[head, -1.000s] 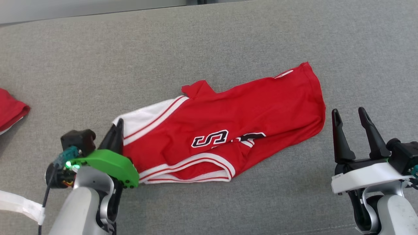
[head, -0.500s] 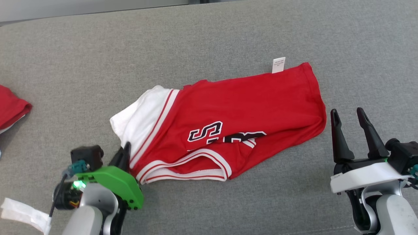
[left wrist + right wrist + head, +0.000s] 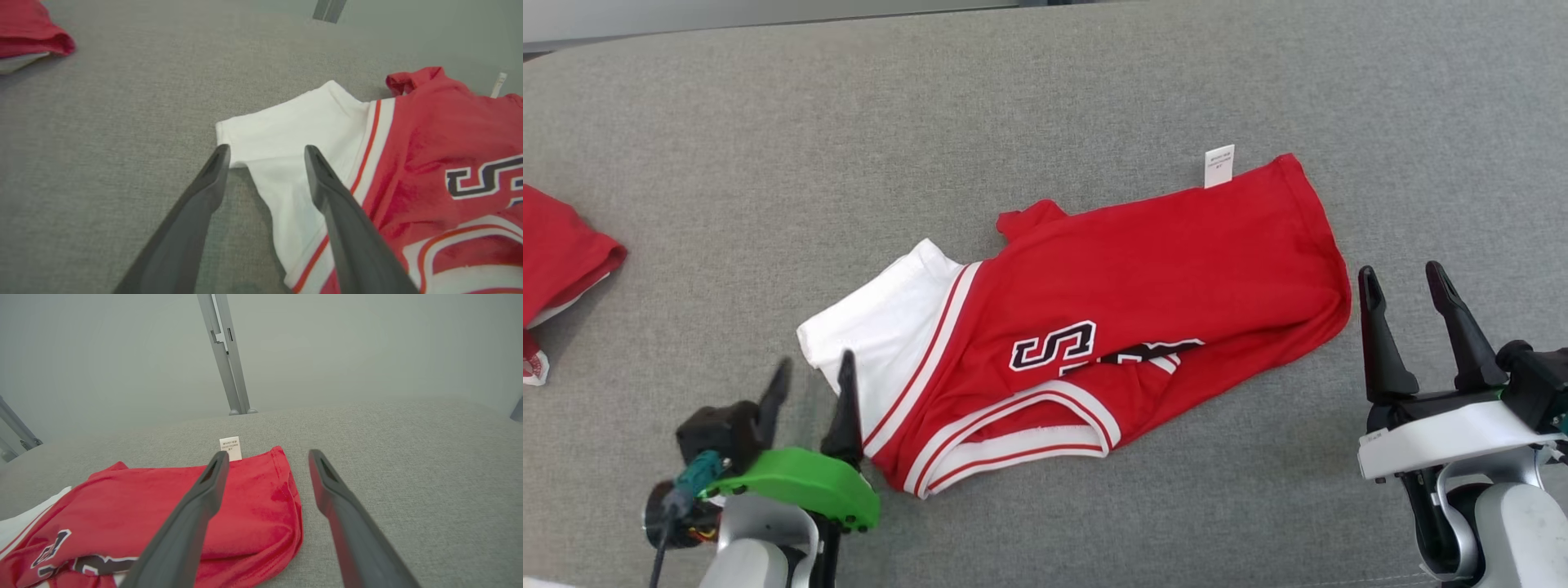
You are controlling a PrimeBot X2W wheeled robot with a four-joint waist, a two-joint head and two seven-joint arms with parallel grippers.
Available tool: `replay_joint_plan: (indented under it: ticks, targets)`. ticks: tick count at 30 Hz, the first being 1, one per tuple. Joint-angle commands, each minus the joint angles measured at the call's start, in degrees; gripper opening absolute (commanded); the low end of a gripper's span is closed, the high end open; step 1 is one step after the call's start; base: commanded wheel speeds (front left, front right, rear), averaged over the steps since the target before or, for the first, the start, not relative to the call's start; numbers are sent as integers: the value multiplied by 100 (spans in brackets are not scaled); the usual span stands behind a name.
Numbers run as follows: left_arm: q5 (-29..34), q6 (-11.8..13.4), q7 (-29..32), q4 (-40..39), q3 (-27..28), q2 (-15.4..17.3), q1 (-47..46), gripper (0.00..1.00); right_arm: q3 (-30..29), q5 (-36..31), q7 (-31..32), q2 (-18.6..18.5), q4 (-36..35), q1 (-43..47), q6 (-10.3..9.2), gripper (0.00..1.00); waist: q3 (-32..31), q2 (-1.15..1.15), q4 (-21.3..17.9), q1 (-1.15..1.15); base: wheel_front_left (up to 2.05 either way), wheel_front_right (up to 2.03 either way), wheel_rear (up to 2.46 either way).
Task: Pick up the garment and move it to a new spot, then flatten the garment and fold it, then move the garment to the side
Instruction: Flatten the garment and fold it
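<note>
Garment: we see a red jersey [image 3: 1160,269] lying loosely creased about the middle of the grey fabric-covered desk [image 3: 1045,98], between the two arms. In the head view its length runs from the lower left up to the upper right.
White end: its white panel [image 3: 882,327], bordered by red and white stripes, points toward the left arm.
Lettering: a black-and-white "S" [image 3: 1052,347] faces up. The letters next to it are partly lost under a fold.
Label: a small white label [image 3: 1218,166] sticks out from the far right corner of the jersey and lies on the desk.
Left fingers [image 3: 848,408]: spread wide with nothing gripped, at the near corner of the white panel. In the left wrist view we find one finger over the white cloth and the other tip at the corner's edge, over bare desk. We cannot tell whether either touches the cloth.
Right fingers [image 3: 1376,335]: spread wide and empty, just beside the red right end of the jersey and apart from it, over bare desk.
Other cloth: a second red piece [image 3: 564,261] lies at the desk's left edge, well apart from the jersey.
Behind: in the right wrist view a metal post [image 3: 229,367] stands past the desk's far edge.
</note>
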Motion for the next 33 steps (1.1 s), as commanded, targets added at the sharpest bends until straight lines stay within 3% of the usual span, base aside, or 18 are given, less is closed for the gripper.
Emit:
replay_joint_plan:
  ticks: [1, 5, 8, 24, 28, 33]
  targets:
    - [129, 112, -331, -76, 108, 8, -121, 100, -8, -53, 39, -12, -81, 26, -1, 100, -81, 0, -7, 0, 0, 0, 0]
    - [535, 291, -1056, -245, 193, 99, -262, 100, -35, -138, 146, -21, -259, 107, -2, 100, -231, 0, -18, 0, 0, 0, 0]
    - [716, 339, -1205, -390, 189, 127, -275, 100, -31, -169, 242, -29, -373, 164, -1, 100, -354, 0, -35, 0, 0, 0, 0]
    - [718, 357, -993, -571, 150, 377, 76, 100, -14, -161, 463, -21, -627, 351, -1, 100, -533, 0, -85, 0, 0, 0, 0]
    - [761, 234, -688, -478, 79, 527, -329, 100, -46, -157, 474, -13, -657, 327, -1, 100, -392, 0, -29, 0, 0, 0, 0]
    - [372, -159, 414, 242, -72, 672, -807, 100, 20, -132, 452, -40, -557, 166, -2, 100, -173, 0, -69, 0, 0, 0, 0]
